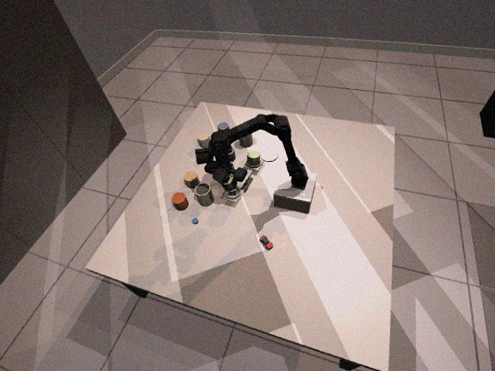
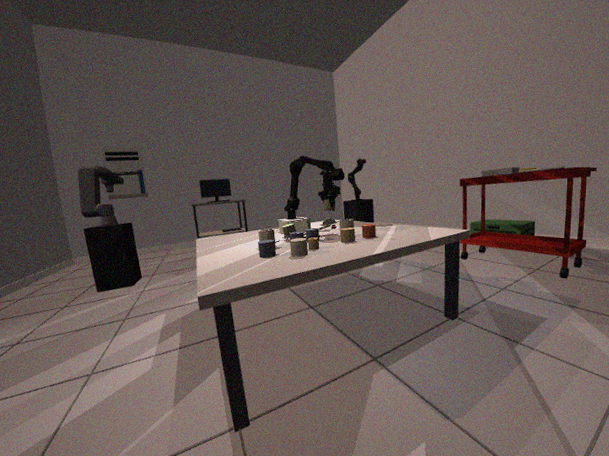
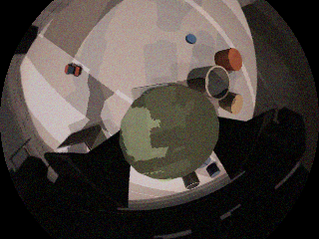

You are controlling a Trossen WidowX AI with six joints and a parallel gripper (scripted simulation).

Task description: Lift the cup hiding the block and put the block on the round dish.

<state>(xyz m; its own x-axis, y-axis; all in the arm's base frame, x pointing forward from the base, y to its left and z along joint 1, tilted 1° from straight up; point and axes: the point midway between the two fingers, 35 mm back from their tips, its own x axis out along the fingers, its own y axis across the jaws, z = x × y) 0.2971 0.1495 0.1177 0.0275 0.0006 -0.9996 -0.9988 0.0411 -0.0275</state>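
My gripper [image 1: 228,177] [image 2: 329,199] is shut on a green cup [image 1: 230,184] [image 2: 329,206] [image 3: 169,131], which fills the middle of the wrist view. It holds the cup raised above the near pan [image 1: 232,195] of the balance. The frames do not clearly show whether a block lies on that pan. The other green cup [image 1: 253,158] [image 2: 287,227] stands on the far end of the balance. The round dish [image 1: 269,156] is a pale disc just beyond that far end, with no cup above it.
A grey open container [image 1: 204,195] [image 3: 217,82], a red cylinder [image 1: 180,201] [image 3: 228,60] and an orange cylinder [image 1: 191,178] [image 3: 232,104] stand beside the near pan. A blue disc [image 1: 195,220] and a toy car [image 1: 266,242] lie nearer. A dark cylinder [image 1: 246,140] stands near the dish.
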